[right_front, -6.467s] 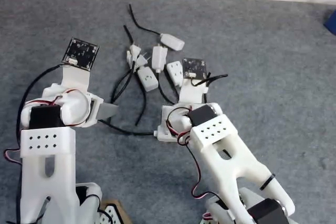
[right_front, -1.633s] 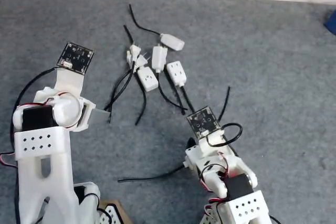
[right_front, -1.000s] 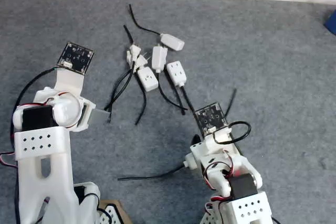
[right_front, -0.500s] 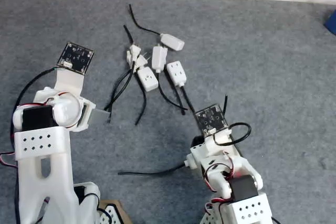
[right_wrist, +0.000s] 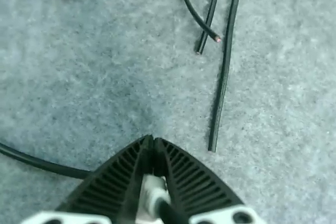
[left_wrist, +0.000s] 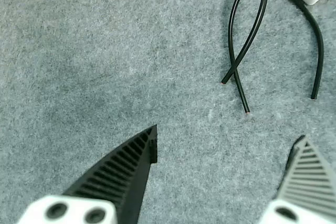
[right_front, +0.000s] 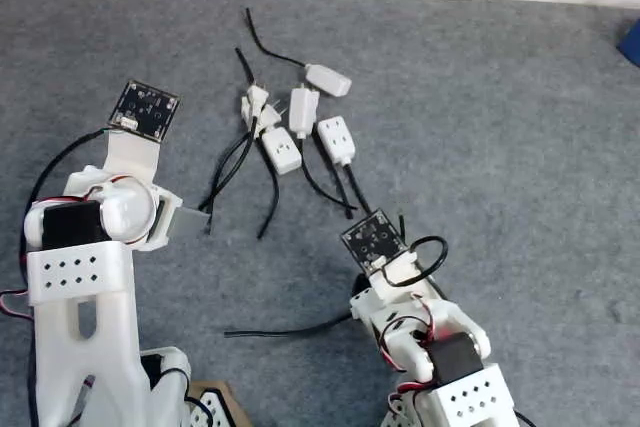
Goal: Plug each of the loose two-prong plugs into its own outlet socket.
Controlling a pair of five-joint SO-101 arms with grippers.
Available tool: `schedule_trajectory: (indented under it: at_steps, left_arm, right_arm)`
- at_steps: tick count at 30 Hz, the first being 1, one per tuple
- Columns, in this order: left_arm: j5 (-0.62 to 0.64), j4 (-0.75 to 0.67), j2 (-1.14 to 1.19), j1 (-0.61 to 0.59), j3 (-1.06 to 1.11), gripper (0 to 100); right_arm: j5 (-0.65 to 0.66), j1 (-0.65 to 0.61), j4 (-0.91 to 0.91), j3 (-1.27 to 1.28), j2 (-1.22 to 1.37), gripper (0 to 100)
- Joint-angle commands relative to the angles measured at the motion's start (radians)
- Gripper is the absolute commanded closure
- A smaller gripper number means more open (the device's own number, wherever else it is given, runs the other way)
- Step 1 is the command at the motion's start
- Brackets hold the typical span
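Transport is your step: right jaws are clamped shut on a white plug (right_wrist: 149, 191), its cord (right_front: 290, 327) trailing across the worktop (right_front: 520, 147). Left jaws gape wide, empty. Next, carry it to a socket (right_front: 337, 139) and line up the prongs.

On the grey desk (right_front: 520, 147), well away from the arms, the loose pieces lie in a cluster. Two white sockets lie flat with slots up, side by side but apart. Both the first socket (right_front: 282, 150) and the second socket (right_front: 337, 139) have a black cord trailing toward the arms. Beyond them lie several white plugs: an oval plug (right_front: 328, 78) whose cord curls away, a middle plug (right_front: 303, 107) just beside the second socket, and small plugs (right_front: 256, 105) near the first socket. None is plugged in. Another piece (right_wrist: 149, 195) is white, with a black cord (right_front: 285, 327) running from it, and sits clamped in the right claw (right_wrist: 154, 142).
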Motion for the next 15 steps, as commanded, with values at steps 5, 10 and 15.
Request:
schedule_trajectory:
  at_steps: [5,10,15]
  left_arm:
    - [-0.011,0.005,-0.018,-0.012,-0.004,62]
    - [-0.011,0.005,-0.018,-0.007,-0.004,62]
    - [-0.011,0.005,-0.018,-0.007,-0.004,62]
  right_arm:
    - [0.098,0.059,0.028,0.012,-0.001,99.4]
    - [0.146,0.101,0.028,0.038,-0.001,99.4]
    - [0.167,0.101,0.030,0.059,-0.001,99.4]
